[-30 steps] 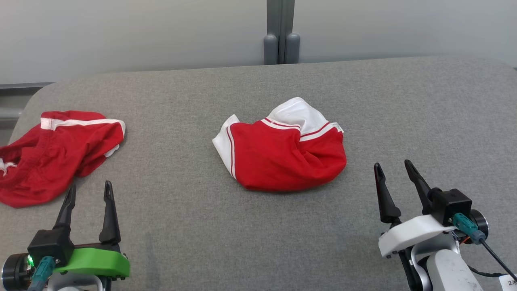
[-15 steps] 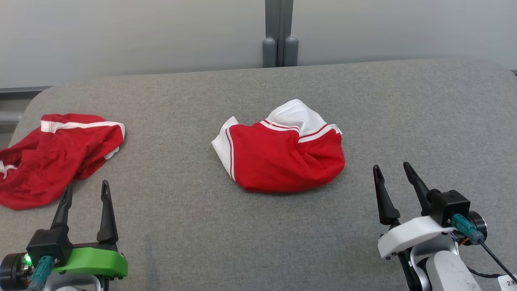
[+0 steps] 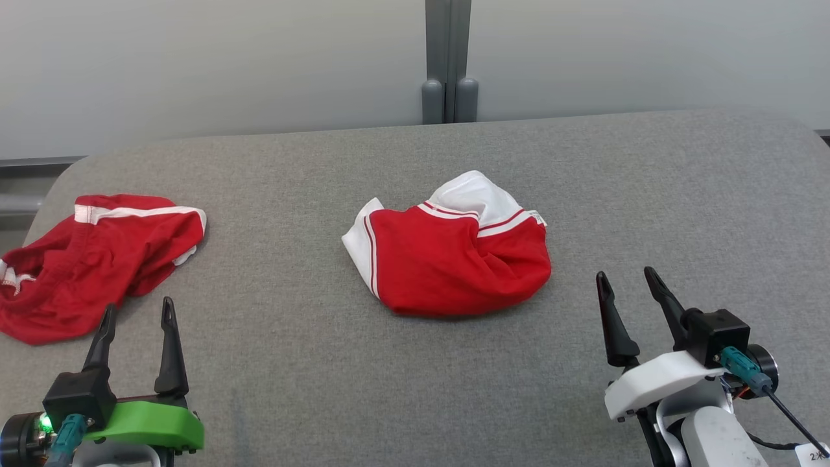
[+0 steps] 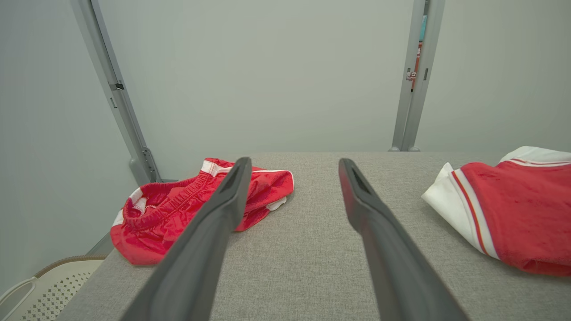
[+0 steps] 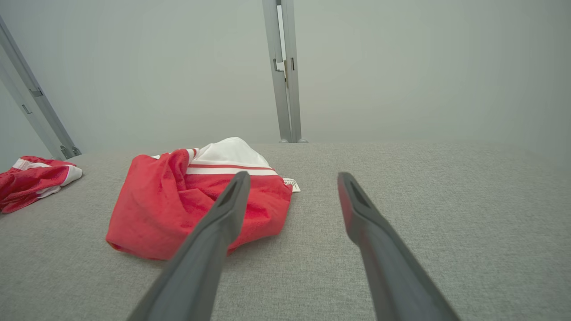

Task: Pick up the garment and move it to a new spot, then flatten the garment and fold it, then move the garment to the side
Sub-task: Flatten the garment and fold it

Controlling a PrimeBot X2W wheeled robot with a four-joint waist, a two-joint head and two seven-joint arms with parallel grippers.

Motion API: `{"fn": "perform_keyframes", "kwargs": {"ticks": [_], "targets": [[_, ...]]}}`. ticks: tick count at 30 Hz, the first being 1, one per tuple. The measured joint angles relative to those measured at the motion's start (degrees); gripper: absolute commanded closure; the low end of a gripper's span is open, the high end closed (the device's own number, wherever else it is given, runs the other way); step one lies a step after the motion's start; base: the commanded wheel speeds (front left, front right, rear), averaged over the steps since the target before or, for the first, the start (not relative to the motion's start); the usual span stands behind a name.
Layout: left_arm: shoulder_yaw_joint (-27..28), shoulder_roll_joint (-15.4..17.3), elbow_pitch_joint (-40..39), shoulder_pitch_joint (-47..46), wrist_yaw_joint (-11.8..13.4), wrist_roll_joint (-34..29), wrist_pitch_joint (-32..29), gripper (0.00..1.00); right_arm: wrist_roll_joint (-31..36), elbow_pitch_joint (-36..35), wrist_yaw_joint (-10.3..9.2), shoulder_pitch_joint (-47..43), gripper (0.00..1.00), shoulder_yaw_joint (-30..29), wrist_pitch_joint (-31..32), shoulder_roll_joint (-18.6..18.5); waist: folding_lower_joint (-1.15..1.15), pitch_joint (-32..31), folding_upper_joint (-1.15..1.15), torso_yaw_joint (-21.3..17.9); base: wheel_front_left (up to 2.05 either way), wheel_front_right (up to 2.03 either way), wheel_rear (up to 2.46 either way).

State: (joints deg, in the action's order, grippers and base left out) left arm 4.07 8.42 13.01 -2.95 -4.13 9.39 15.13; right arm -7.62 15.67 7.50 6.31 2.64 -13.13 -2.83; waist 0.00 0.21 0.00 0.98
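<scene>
A crumpled red garment (image 3: 454, 266) with white panels and stripes lies in the middle of the grey padded table (image 3: 415, 389); it also shows in the left wrist view (image 4: 526, 209) and right wrist view (image 5: 178, 209). My left gripper (image 3: 139, 305) (image 4: 294, 161) hovers open near the front left, well left of it. My right gripper (image 3: 625, 274) (image 5: 293, 174) stands open at the front right, just off the garment's right side. Nothing sits between either pair of fingers.
A second red garment (image 3: 91, 259) (image 4: 151, 218) (image 5: 31, 180) with white trim lies bunched at the table's left edge, just ahead of my left gripper. Grey posts (image 3: 447, 65) stand behind the table's far edge. A white perforated basket (image 4: 44, 285) sits below the left edge.
The whole head view has shifted, so everything sits slightly lower in the picture. Neither garment has moved on the table, and both grippers stay open.
</scene>
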Motion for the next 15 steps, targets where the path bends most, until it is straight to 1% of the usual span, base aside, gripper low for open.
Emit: {"fn": "perform_keyframes", "kwargs": {"ticks": [4, 6, 10, 15], "targets": [[0.2, -0.3, 0.2, 0.0, -0.2, -0.1, 0.0, 0.00, 0.1, 0.6, 0.00, 0.7, 0.00, 0.4, 0.0, 0.0, 0.00, -0.2, 0.00, 0.1, 0.00, 0.00, 0.00], [0.3, -0.5, 0.1, 0.0, -0.2, -0.1, 0.0, 0.00, 0.5, 1.0, 0.00, 2.8, 0.00, 1.1, 0.3, 0.0, 0.00, 0.1, 0.00, 0.2, 0.00, 0.00, 0.00], [0.7, -1.0, -0.2, -0.2, -0.2, -0.1, 0.0, 0.00, 1.4, 2.9, 0.00, 9.2, 0.00, 3.3, 1.8, -0.7, 0.00, 1.0, 0.00, 0.4, 0.00, 0.00, 0.00], [0.3, -1.5, -0.9, -2.1, -0.5, -0.5, 0.0, 0.00, 1.7, 8.5, 0.00, 20.7, 0.00, 7.3, 4.2, -3.1, 0.00, 3.1, 0.00, 1.0, 0.00, 0.00, 0.00]]}}
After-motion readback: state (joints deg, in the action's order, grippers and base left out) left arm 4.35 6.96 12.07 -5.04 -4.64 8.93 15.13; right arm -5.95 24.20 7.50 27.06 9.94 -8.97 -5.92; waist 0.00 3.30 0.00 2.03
